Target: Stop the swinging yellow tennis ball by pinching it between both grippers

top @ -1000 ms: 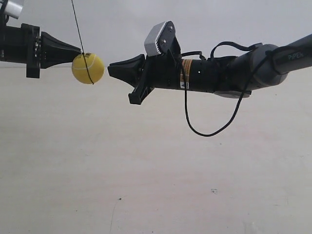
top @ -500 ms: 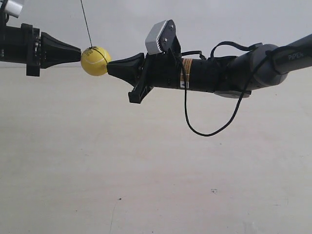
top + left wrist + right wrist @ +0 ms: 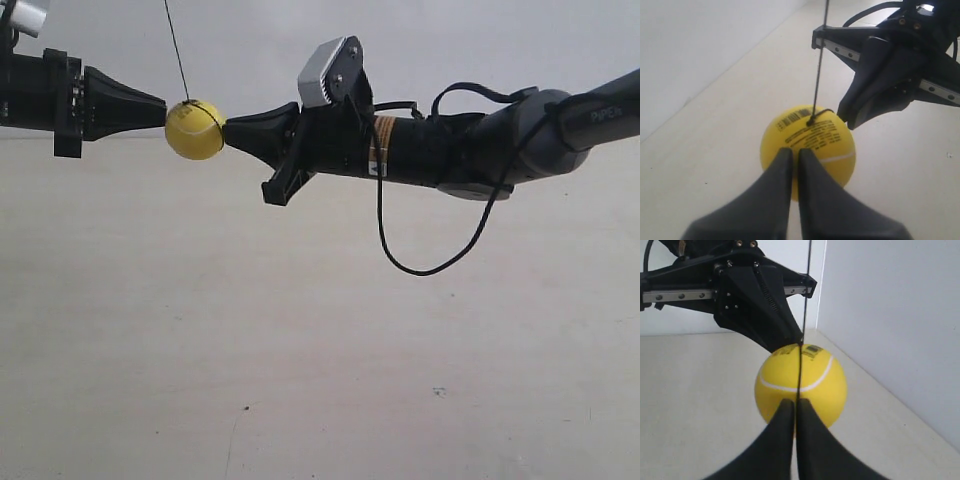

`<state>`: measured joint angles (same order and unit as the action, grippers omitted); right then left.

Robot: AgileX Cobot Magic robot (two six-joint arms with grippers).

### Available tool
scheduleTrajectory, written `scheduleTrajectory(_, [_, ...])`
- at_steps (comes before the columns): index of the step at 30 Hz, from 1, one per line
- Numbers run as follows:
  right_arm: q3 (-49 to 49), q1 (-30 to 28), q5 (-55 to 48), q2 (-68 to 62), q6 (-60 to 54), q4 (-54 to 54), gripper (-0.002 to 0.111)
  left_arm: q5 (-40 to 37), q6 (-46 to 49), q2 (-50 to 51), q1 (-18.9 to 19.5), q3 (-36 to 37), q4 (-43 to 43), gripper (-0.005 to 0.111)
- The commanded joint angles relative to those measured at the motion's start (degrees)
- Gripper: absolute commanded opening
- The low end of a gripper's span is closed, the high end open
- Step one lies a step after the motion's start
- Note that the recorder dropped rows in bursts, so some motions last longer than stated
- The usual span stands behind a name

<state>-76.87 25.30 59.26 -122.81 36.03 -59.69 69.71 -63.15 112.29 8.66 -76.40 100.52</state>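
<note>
The yellow tennis ball (image 3: 194,130) hangs on a thin black string (image 3: 178,55) and is pinned between the tips of both grippers. My left gripper (image 3: 163,108), the arm at the exterior view's left, is shut, its joined tips (image 3: 795,151) pressing on the ball (image 3: 826,134). The right gripper (image 3: 228,128), on the arm at the exterior view's right, is also shut, and its tips (image 3: 795,402) touch the opposite side of the ball (image 3: 821,390). Each wrist view shows the other claw behind the ball: the right gripper (image 3: 854,116) and the left gripper (image 3: 782,344).
A pale tabletop (image 3: 320,350) lies well below the ball, with a white wall (image 3: 450,40) behind. A silver-grey camera box (image 3: 325,70) sits on the right arm, and a black cable loop (image 3: 420,268) hangs under it.
The ball swung up and to the exterior view's right, away from the left claw's underside, and now sits still between both tips. The right gripper rose a little and tilted slightly upward.
</note>
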Motion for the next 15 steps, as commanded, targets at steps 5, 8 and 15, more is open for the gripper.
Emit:
scheduleTrajectory(5, [-4.6, -0.1, -2.1, -0.1, 5.1, -4.2, 0.000, 0.3, 0.0, -0.5, 0.1, 0.4, -0.6, 0.005])
scheduleTrajectory(8, [-5.5, -0.1, -2.1, -0.8, 5.8, -4.2, 0.000, 0.3, 0.0, -0.5, 0.1, 0.4, -0.6, 0.005])
scheduleTrajectory(15, [-6.0, -0.1, -2.2, -3.0, 7.0, -5.1, 0.000, 0.3, -0.2, 0.2, 0.1, 0.4, -0.6, 0.005])
